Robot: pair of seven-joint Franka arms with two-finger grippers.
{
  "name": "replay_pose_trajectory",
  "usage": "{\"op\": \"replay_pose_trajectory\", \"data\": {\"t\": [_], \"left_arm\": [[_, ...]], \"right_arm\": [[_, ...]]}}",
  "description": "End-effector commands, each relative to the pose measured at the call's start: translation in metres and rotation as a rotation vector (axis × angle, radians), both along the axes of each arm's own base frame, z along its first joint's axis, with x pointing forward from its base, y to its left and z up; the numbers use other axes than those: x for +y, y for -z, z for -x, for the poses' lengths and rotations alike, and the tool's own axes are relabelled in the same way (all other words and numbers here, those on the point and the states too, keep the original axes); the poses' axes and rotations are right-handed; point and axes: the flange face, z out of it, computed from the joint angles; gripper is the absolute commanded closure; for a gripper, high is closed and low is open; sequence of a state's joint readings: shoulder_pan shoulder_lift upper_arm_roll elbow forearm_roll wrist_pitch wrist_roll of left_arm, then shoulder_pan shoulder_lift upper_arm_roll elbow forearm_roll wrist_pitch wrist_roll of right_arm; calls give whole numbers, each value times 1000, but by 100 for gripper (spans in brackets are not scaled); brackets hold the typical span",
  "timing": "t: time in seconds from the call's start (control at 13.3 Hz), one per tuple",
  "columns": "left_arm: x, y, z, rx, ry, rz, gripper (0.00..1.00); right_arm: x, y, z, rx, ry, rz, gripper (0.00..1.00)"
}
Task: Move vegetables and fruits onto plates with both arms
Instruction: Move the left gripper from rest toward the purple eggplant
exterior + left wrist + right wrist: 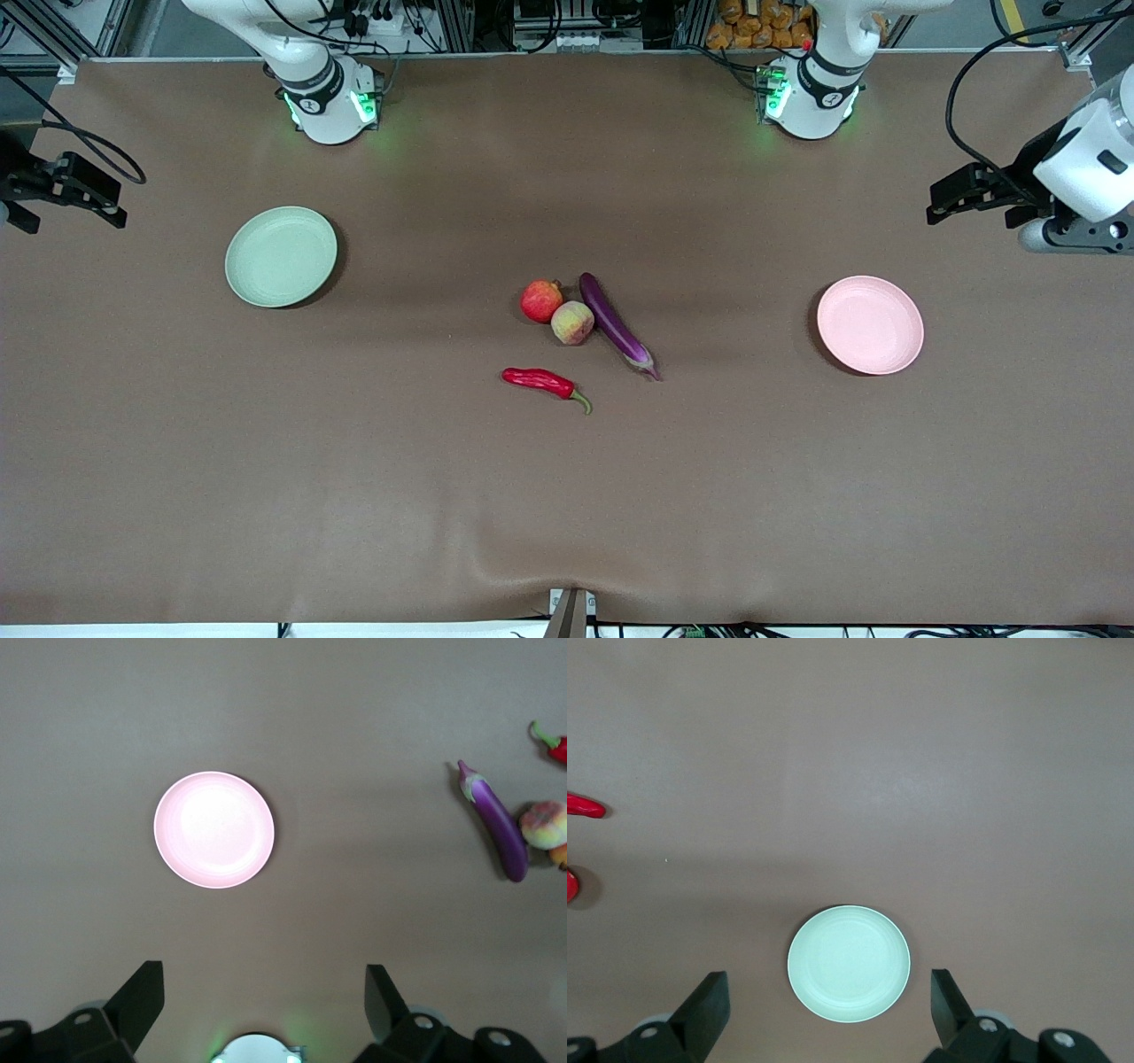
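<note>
Produce sits bunched at the middle of your brown surface (567, 496): the pomegranate (541, 300) touches the peach (573, 322), and the peach rests against the eggplant (616, 325), which lies slantwise with its stem end nearer the front camera. Your chili pepper (545, 384) lies apart from that cluster, nearer the front camera, its green stem pointing toward the left arm's end.

You have the pale green plate (281, 256) toward the right arm's end and the pale pink plate (870, 324) toward the left arm's end, both bare and well apart from the produce.

Your left pincer (946, 202) hangs high by the surface's edge at the left arm's end, above the pink plate's side; its wrist view shows the fingers (137, 999) spread wide with nothing between them. Your right pincer (113, 206) hangs at the right arm's end, near the green plate, its fingers (707, 1005) likewise spread and holding nothing.
</note>
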State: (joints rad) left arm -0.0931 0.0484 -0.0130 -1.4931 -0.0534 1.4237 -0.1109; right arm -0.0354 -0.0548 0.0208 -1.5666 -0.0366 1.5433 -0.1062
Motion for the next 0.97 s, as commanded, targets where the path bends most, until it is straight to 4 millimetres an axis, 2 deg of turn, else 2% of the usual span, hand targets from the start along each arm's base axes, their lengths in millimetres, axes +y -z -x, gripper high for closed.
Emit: {"op": "replay_pose_trajectory", "data": {"t": [0.0, 0.07, 0.22, 0.45, 0.53, 0.6, 0.9], "left_arm": [[-13, 8, -9, 34, -101, -2, 0], [-19, 14, -14, 47, -146, -3, 0], [-59, 34, -15, 83, -141, -19, 0], [-104, 62, -19, 106, -177, -43, 0], [-120, 72, -22, 99, -204, -49, 0], [-127, 79, -27, 83, -242, -44, 0], [-182, 125, -32, 27, -350, -40, 0]], "right_arm": [[0, -8, -2, -6, 12, -9, 0], [-3, -10, -1, -12, 16, -11, 0], [3, -15, -1, -21, 2, -9, 0], [-2, -17, 1, -15, 9, -26, 0], [-1, -18, 2, -9, 9, -26, 0], [0, -19, 4, 0, 8, -26, 0], [-1, -18, 9, 39, 7, -21, 0]]}}
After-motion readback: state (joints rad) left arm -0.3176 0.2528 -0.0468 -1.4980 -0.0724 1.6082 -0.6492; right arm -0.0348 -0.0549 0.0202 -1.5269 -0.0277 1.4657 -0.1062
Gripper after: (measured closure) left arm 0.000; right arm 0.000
